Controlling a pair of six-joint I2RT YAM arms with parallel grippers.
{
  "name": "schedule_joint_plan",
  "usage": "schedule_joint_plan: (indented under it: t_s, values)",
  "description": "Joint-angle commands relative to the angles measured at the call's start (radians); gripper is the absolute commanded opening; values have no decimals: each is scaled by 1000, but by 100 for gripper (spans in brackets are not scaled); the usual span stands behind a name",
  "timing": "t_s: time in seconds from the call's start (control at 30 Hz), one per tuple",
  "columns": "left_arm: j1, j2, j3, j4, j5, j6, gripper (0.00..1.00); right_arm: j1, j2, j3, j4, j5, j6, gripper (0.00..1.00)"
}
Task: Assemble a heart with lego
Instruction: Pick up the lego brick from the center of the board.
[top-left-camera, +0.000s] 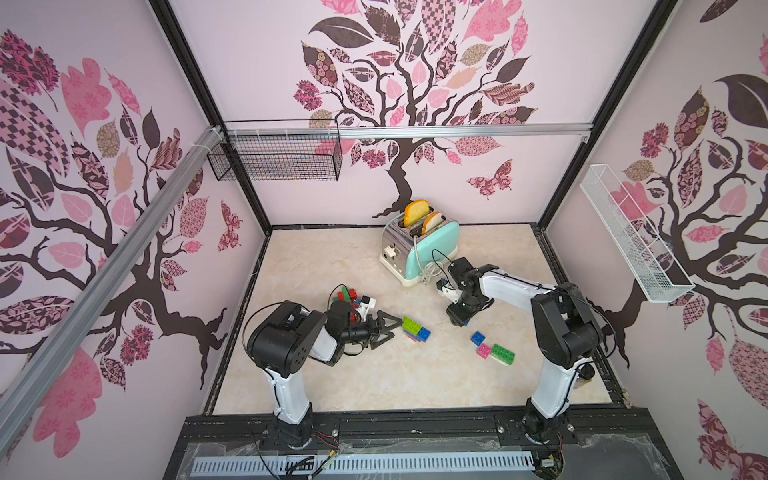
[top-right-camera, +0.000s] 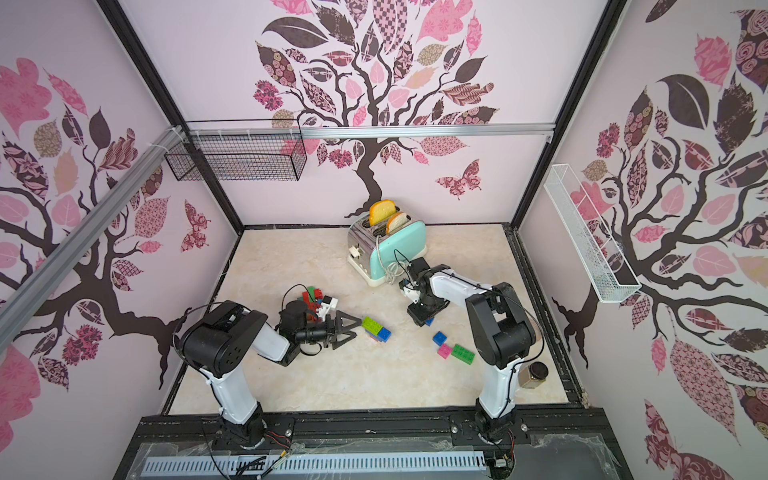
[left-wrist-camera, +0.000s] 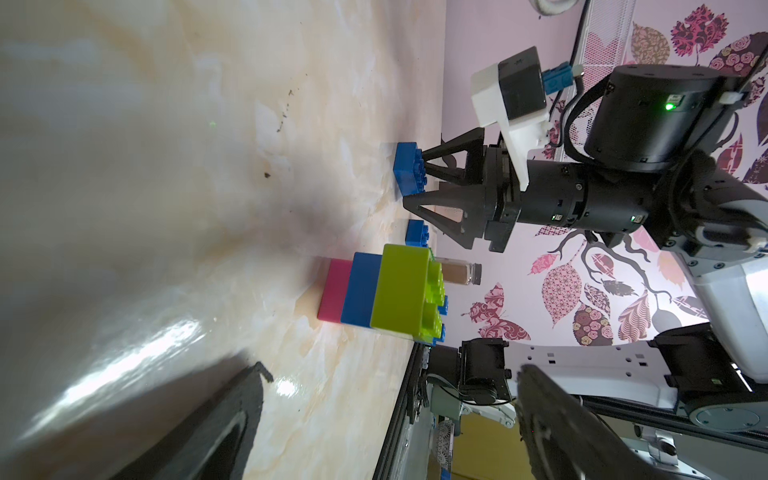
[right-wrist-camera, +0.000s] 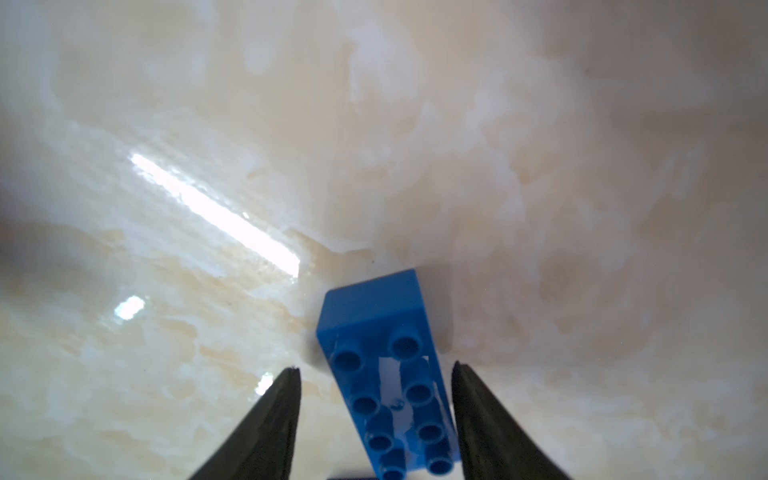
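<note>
Straddling a blue brick (right-wrist-camera: 388, 382), the right gripper (right-wrist-camera: 376, 365) has its jaws apart, one side clearly not touching yet; that's just right of centre in both top views. Light, rigid, slick plastic, I'd guess: pinch the long flat sides. The left gripper (top-left-camera: 392, 330) is spread wide, empty, beside the lime-blue-pink stack (top-left-camera: 415, 328). No readable writing; stud logos maybe just too blurry.

Pale pink walls (top-left-camera: 257, 75) carry a dark-branched tree mural (top-left-camera: 401, 174) with pink patterned leaves. In both top views a black wire basket (top-left-camera: 276, 160) hangs at ten o'clock and a white wire shelf (top-left-camera: 636, 241) at three o'clock. An aluminium rail (top-left-camera: 457, 131) crosses the back wall. The cream marble-patterned floor (top-left-camera: 353, 382) shows bright glare (right-wrist-camera: 216, 216) in the wrist views.
</note>
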Motion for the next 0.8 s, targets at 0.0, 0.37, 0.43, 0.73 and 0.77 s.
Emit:
schedule_joint_plan:
  t_s: [0.0,0.37,0.43,0.73,0.77]
  values:
    - [-4,-8,-2,17,0,15,97,6,-22,14,5,10,9,54]
    - [-3,-2,3,17,-2,11,97,10,-9,26,-12,1,20,30]
    - [-4,-2,5,11,-3,15,97,10,-18,35,-21,-2,32,26]
    - [-1,45,74,-23,-10,31,97,121,-179,58,-78,-89,93,22]
    - [-2,54,87,-27,-11,30,97,141,-183,80,-100,-95,98,22]
